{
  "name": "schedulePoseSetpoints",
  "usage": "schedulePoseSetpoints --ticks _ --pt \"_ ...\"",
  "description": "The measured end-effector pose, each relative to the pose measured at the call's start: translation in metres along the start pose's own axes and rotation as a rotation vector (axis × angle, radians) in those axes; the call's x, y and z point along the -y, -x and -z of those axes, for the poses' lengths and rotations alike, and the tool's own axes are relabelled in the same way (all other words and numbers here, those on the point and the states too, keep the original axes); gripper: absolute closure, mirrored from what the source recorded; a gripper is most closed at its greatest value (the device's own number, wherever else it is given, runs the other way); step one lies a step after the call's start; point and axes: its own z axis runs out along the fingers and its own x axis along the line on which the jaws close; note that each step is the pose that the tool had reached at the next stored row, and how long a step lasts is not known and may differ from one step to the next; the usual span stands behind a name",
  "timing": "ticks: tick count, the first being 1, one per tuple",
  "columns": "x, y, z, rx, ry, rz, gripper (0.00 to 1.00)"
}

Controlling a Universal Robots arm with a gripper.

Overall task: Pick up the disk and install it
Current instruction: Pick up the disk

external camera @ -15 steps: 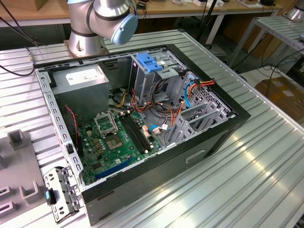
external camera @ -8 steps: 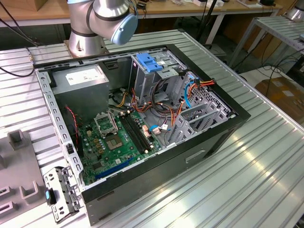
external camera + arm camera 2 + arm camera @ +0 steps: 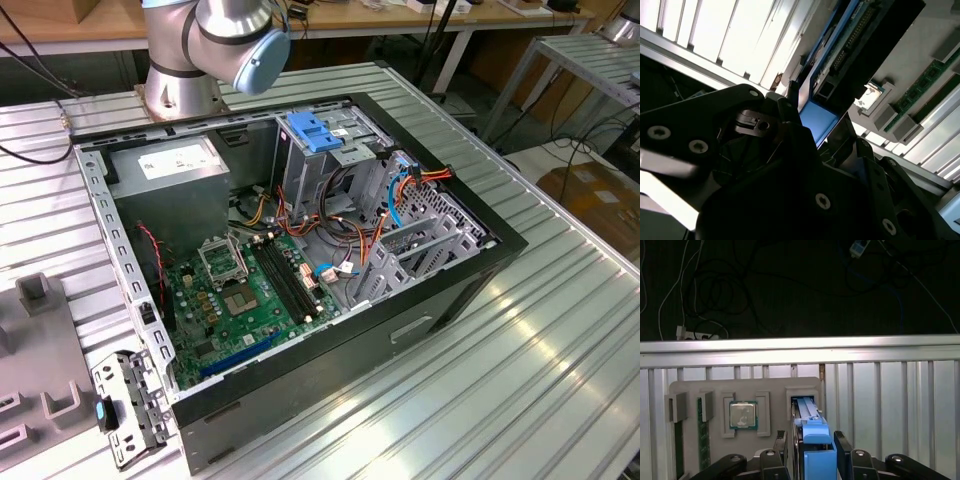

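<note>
In the first wrist view the disk (image 3: 809, 412) stands on edge in a slot of the grey tray (image 3: 715, 390), with the end effector (image 3: 812, 440) partly open around its blue rail. One processor chip (image 3: 743, 415) and a green memory stick (image 3: 703, 440) sit in the same tray.

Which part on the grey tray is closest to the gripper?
The disk, the blue-railed one, right at the gripper; the square processor and the memory stick lie in slots farther off.

One disk (image 3: 815, 440), one open computer case (image 3: 420, 320), one processor chip (image 3: 743, 415), one grey tray (image 3: 715, 390)
</note>
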Motion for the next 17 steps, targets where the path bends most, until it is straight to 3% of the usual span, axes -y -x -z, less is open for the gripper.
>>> schedulePoseSetpoints --ticks 10,17 --pt "0.0000 0.0000 -0.0007 0.0001 0.0003 0.000 0.50" --pt "0.0000 -0.0001 -0.0052 -0.0001 0.0006 0.000 0.50"
